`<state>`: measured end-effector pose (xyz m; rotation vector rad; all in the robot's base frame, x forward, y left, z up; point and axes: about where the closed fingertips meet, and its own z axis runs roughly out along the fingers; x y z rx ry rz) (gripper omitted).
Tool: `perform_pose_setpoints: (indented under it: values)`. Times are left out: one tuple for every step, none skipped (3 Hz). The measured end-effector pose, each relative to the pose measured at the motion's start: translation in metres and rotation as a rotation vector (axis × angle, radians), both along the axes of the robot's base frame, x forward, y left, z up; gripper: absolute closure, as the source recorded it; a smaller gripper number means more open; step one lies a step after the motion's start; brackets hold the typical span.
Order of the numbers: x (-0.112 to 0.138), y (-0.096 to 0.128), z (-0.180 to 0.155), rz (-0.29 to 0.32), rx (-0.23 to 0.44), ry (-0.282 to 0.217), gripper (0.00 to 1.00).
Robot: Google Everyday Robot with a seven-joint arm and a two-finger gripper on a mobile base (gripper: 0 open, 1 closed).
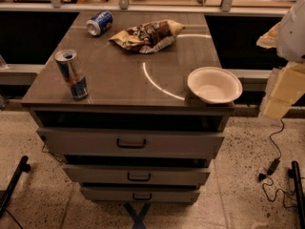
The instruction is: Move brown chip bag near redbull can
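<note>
The brown chip bag (145,35) lies crumpled at the back middle of the cabinet top (119,75). The redbull can (72,75) stands upright near the front left corner, silver above and blue below with its top opened. The bag and the can are well apart. My gripper (281,92) hangs off the right side of the cabinet, beyond its edge, well above the height of the top. It is far from both the bag and the can and holds nothing that I can see.
A short all-blue can (99,23) lies on its side at the back left. A white bowl (214,85) sits at the front right corner, partly over the edge. Three drawers (131,143) are below. A cable (271,166) lies on the floor at the right.
</note>
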<state>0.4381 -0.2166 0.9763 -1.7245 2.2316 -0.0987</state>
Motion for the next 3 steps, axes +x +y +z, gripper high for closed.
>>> perform_pose_setpoints:
  values:
    - [0.0, 0.0, 0.0, 0.0, 0.0, 0.0, 0.0]
    - [0.027, 0.012, -0.001, 0.021, -0.002, -0.049, 0.0]
    - [0.096, 0.043, -0.009, 0.06, -0.018, -0.146, 0.0]
